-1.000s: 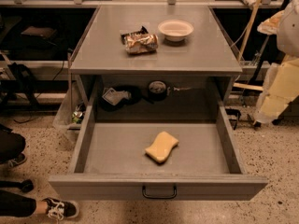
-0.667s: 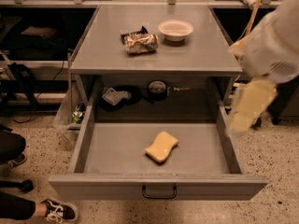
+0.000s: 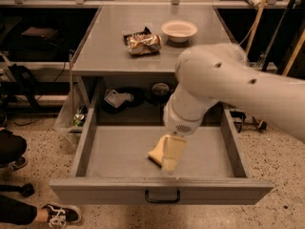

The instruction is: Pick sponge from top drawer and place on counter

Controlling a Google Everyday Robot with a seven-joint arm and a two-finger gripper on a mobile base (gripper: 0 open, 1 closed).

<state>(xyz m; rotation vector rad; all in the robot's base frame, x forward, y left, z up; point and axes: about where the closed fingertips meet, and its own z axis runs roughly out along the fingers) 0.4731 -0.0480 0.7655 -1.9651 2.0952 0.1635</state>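
Directly over pale foam sponge in grey metal top drawer, cream jaws; grip state unclear

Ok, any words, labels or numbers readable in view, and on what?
No readable text anywhere.
Crinkled foil snack bag on the grey counter: print too blurred to read.
The hand hangs in the grey metal top drawer over the pale yellow foam sponge; no markings show.

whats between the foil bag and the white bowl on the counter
Just bare counter between the foil bag and the white bowl, in the camera view. The pincer hangs over the sponge in the top drawer.
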